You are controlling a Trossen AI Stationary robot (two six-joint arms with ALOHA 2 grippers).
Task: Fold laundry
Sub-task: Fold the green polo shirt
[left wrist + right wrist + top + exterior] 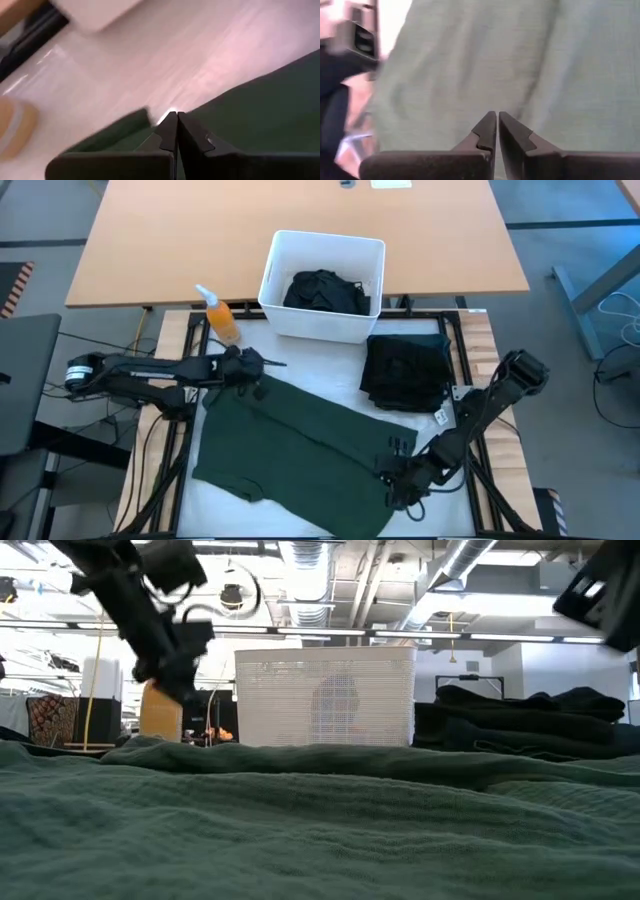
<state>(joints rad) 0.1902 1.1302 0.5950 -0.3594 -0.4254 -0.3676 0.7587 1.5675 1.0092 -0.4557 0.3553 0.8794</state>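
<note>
- A dark green garment (300, 450) lies spread flat over the white table top (310, 525), running from just below the bin down to the table's near edge.
- The white bin (322, 280) is my landmark: it stands at the far edge of the work surface, and a crumpled black garment (325, 292) lies inside it.
- A folded stack of black clothes (408, 368) sits on the table just to the right of the bin and a little nearer, its left edge close to the green garment's far corner.
- An orange spray bottle (220, 315) stands just to the left of the bin.
- The left gripper (268, 364) is below the bin's left corner, at the far edge of the green garment; its fingers (170, 132) are pressed together, with nothing visibly caught between them in the left wrist view, where the green cloth lies close under the tips.
- The right gripper (392, 476) is well below the bin, down on the near right part of the green garment; its fingers (487, 131) stand almost touching with a thin slit between them, the green cloth right beneath, and I cannot tell whether any fabric is pinched.
- In the low view the green garment fills the foreground, with the bin and the black stack behind it.
</note>
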